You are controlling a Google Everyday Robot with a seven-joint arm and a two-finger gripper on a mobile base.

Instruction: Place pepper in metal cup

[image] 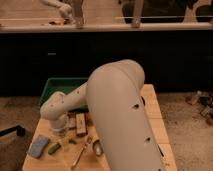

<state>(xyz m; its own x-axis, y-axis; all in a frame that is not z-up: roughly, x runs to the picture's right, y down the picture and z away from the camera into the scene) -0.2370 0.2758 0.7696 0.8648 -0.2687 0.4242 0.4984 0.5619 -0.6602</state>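
Observation:
A small dark green pepper (54,148) lies on the wooden table (155,120) near the front left, next to a blue sponge. A shiny metal cup (97,147) shows partly at the edge of my big cream arm, right of the pepper. My gripper (60,129) hangs down from the wrist at the table's left, just above and behind the pepper, and is not touching it. The arm hides the middle of the table.
A green bin (62,86) stands at the table's back left. A blue sponge (38,146), a brown block (80,124), a small green bit (73,141) and a metal spoon (81,154) lie at the front. A dark counter runs behind.

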